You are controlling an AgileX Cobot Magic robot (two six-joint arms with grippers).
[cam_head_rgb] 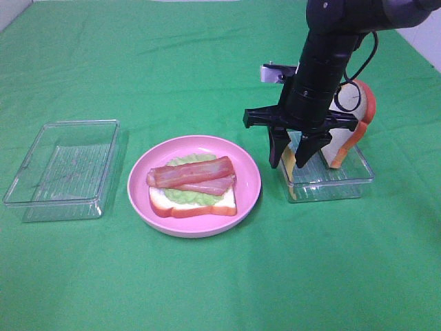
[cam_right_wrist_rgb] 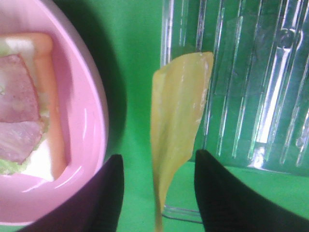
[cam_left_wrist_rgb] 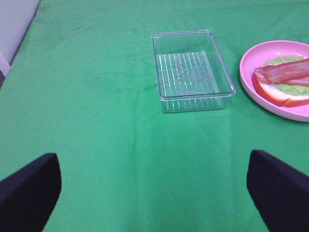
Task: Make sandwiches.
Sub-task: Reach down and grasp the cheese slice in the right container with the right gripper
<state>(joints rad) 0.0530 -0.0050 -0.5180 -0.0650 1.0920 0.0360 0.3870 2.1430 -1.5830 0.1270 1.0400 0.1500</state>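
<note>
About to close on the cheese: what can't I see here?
Exterior high: the right gripper and arm hide much of the cheese slice and part of the bread slice.
Right wrist: the cheese's lower end leaves the frame; finger contact unclear.
Left wrist: the frame edge crops the pink plate.

Green-cloth table (cam_head_rgb: 207,289), see-thru box (cam_head_rgb: 62,165) at L, pink plate (cam_head_rgb: 251,183) mid, 2nd see-thru box (cam_head_rgb: 331,187) at R

A green cloth (cam_head_rgb: 207,289) covers the whole tabletop, lightly creased, with faint fold lines across its far half. Past its far left corner shows a pale grey strip (cam_head_rgb: 8,10), and at the far right edge a white patch (cam_head_rgb: 433,45). The light is even and soft, casting only short, dim shadows.
</note>
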